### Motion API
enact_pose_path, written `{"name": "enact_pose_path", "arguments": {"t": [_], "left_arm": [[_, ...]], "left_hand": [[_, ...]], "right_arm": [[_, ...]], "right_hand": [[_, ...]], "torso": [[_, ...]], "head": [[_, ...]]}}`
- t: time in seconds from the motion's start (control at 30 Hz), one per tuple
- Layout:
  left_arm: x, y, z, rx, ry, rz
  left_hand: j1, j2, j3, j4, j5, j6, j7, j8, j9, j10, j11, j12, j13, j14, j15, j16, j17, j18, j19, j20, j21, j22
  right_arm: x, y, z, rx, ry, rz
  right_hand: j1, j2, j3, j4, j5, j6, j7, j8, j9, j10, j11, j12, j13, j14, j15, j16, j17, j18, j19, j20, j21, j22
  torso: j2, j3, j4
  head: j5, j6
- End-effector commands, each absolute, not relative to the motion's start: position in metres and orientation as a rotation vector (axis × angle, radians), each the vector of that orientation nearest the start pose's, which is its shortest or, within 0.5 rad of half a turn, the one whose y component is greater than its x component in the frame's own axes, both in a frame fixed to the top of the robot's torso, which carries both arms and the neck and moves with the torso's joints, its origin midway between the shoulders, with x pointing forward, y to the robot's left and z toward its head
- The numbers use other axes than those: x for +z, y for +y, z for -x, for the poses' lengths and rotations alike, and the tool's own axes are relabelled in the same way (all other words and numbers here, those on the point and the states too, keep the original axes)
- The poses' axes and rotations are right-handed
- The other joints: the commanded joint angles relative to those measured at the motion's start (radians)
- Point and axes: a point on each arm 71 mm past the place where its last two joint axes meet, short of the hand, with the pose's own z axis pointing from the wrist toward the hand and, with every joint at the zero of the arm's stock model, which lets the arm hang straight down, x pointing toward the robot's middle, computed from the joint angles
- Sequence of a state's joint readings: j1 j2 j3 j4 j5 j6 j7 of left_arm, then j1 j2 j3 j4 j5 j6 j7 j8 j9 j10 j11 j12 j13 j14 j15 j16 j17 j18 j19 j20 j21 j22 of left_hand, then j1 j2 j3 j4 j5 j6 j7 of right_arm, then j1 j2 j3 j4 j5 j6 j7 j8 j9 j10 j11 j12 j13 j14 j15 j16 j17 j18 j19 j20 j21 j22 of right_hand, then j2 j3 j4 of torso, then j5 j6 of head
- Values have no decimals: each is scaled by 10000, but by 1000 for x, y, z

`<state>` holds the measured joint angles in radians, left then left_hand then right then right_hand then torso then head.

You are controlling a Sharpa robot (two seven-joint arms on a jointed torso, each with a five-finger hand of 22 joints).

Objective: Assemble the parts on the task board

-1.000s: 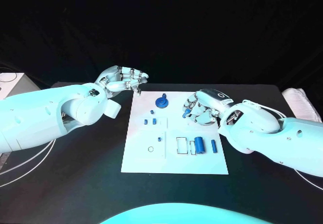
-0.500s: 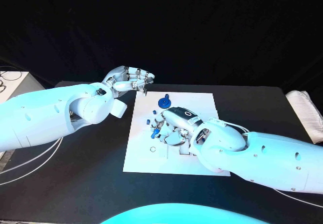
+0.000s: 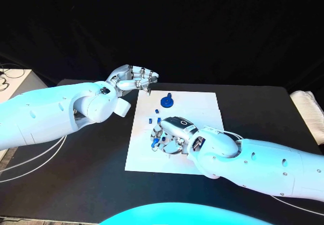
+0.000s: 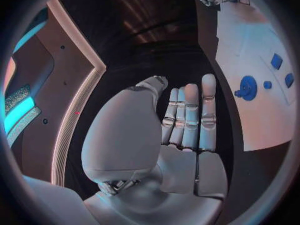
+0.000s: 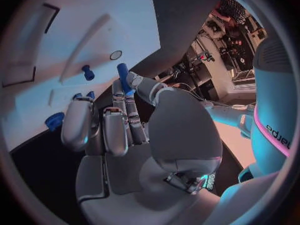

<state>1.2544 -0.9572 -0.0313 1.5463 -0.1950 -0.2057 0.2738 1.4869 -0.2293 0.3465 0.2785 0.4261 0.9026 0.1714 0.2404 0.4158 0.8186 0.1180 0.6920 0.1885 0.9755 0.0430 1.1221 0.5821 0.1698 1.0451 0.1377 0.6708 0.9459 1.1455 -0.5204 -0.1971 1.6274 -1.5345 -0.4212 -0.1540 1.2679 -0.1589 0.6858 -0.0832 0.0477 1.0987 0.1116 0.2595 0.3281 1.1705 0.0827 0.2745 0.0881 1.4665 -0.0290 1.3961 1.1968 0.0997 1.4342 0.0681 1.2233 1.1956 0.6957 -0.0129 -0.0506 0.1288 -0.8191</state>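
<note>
The white task board (image 3: 195, 105) lies in the middle of the black table. A blue gear (image 3: 166, 100) stands near its far edge, with small blue pieces (image 3: 148, 120) just nearer. My right hand (image 3: 170, 136) hovers over the board's left-middle and pinches a blue cylinder (image 3: 154, 139) between thumb and finger; the right wrist view shows that cylinder (image 5: 123, 77) at its fingertips, above a small blue peg (image 5: 87, 72) and a ring mark (image 5: 115, 55). My left hand (image 3: 135, 77) hangs beyond the board's far left corner, holding nothing; in its own wrist view the fingers (image 4: 190, 115) lie straight.
A white box (image 3: 13, 77) sits at the table's far left and a pale folded cloth (image 3: 307, 105) at its right edge. White cables (image 3: 27, 159) trail under my left arm. My right forearm (image 3: 256, 164) covers the board's near right part.
My right arm has swung from the board's right side across to its left-middle, carrying the blue cylinder. The left hand has hardly moved. The camera has shifted a little.
</note>
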Motion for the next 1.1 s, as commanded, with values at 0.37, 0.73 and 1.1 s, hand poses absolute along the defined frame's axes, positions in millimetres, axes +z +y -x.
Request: {"name": "enact_pose_path", "arguments": {"t": [0.37, 0.73, 1.1], "left_arm": [[-150, 249, -489, -14804, 15516, 9182], [-150, 250, -488, -14783, 15520, 9193], [-150, 251, -488, -14802, 15543, 9187]], "left_hand": [[-2, -48, -10, 60, -28, -72, -17, 48, 11, -70, -6, -34, 9, -20, 73, -31, 9, 132, -19, 46, -53, -15], [-2, -48, -10, 60, -28, -72, -17, 48, 11, -70, -6, -34, 9, -20, 73, -31, 9, 132, -19, 46, -53, -15], [-16, -40, -16, 67, -28, -82, -15, 62, 25, -81, -4, -35, 17, -27, 76, -39, 28, 132, -22, 49, -61, -15]], "right_arm": [[-242, -17, -389, 9432, 17052, 4923], [-243, -16, -390, 9138, 16987, 5076], [-246, -13, -391, 8654, 16905, 5401]], "right_hand": [[139, 215, 70, -16, 52, 17, 3, 156, 505, 508, -406, -51, 12, 332, -79, -40, 2, -132, -2, -46, -11, 22], [138, 220, 76, -20, 51, 15, 3, 160, 513, 512, -405, -58, 14, 335, -77, -36, 12, -136, 3, -45, 3, 39], [137, 225, 84, -28, 47, 8, 2, 164, 525, 513, -404, -71, 16, 329, -75, -50, -16, -129, -9, -43, -25, 11]], "torso": [[0, 13, -20], [1, 5, -12], [-9, 1, -22]], "head": [[10, -111], [14, -142], [5, -158]]}}
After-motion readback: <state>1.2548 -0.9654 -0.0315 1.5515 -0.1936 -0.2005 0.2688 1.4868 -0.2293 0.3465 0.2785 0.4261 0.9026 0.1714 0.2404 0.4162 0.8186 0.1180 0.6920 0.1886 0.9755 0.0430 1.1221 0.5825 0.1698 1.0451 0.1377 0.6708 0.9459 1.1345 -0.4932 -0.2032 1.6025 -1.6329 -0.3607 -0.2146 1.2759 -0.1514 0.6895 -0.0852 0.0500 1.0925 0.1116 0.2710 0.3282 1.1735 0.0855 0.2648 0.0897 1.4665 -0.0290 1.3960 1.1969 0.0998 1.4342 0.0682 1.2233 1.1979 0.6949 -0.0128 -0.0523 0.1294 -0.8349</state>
